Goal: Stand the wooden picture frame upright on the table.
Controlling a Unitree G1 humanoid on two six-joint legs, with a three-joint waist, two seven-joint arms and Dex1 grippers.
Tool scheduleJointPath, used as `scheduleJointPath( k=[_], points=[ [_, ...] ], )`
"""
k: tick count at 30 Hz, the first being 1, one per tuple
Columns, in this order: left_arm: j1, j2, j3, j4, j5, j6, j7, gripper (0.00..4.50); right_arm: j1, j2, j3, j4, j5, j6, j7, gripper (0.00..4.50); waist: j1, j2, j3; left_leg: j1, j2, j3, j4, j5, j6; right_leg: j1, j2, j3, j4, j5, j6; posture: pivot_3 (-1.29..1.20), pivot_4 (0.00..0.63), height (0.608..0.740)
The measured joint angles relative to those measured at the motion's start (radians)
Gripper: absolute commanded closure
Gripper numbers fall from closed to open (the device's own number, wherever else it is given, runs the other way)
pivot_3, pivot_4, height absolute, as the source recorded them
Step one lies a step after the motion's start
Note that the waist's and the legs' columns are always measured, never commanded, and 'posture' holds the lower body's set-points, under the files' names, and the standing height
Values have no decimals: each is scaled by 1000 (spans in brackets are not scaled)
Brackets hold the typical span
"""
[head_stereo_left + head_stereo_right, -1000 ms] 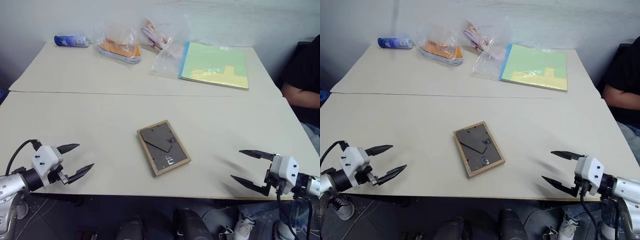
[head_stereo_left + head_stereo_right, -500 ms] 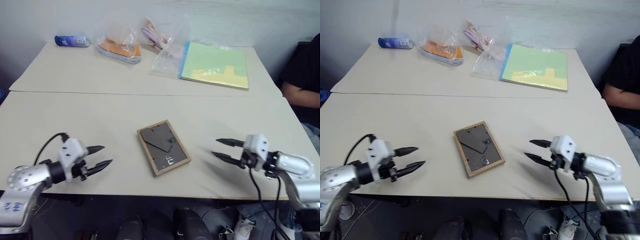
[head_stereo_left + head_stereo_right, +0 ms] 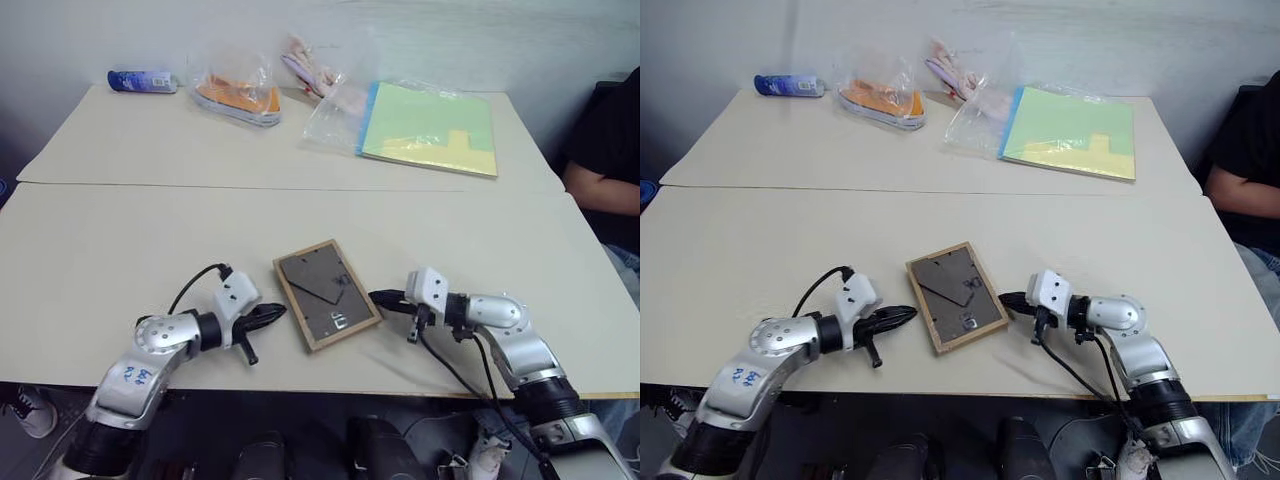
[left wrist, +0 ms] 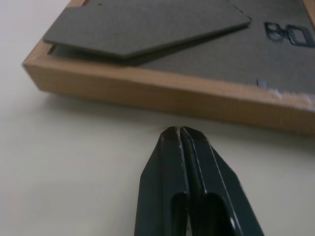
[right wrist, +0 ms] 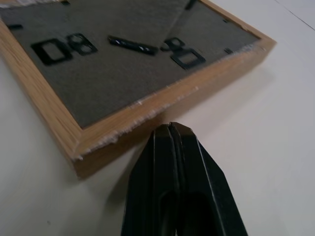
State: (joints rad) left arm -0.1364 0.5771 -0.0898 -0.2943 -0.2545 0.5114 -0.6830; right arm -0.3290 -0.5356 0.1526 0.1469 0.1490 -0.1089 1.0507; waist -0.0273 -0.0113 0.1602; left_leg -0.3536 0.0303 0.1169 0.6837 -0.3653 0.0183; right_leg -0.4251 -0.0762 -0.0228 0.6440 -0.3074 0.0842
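The picture frame (image 3: 327, 294) lies face-down near the counter's (image 3: 150, 230) front edge, stand folded flat. You have the left gripper (image 3: 272, 312) and right gripper (image 3: 382, 298) flanking it, jaws fully closed and empty, probably to pry up an edge.

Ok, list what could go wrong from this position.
1. The wooden picture frame lies flat, backing up, on the table. Both the left gripper and right gripper are shut beside its edges, so pushing in may slide it rather than lift it.
2. Uneven pressure from the two sides could spin it.
3. The easel stand lies folded, so the frame might topple once raised.
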Motion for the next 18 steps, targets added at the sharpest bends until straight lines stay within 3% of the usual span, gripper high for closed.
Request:
scheduleJointPath(
  k=[11, 15, 18],
  points=[
    [-52, -43, -4, 79, 29, -30, 10, 4401, 140, -42, -4, -242, 0, 179, -43, 4500, 2, 0, 0, 0, 0, 0, 0, 0, 0, 0, 0, 0, 0, 0, 0, 0, 150, 740],
    [-26, -3, 114, 67, -97, 121, -20, 3540, 157, -73, -24, -260, 8, 197, -52, 4500, -2, 0, 0, 0, 1, 0, 0, 0, -1, 0, 0, 0, 0, 0, 0, 0, 150, 740],
    [-31, 91, 246, 54, -321, 460, -78, 2626, 156, -103, -43, -271, 15, 209, -46, 4500, -3, 0, 0, 0, 1, -1, 0, 0, -1, 0, 1, 0, 0, 0, 0, 0, 150, 740]
  ],
)
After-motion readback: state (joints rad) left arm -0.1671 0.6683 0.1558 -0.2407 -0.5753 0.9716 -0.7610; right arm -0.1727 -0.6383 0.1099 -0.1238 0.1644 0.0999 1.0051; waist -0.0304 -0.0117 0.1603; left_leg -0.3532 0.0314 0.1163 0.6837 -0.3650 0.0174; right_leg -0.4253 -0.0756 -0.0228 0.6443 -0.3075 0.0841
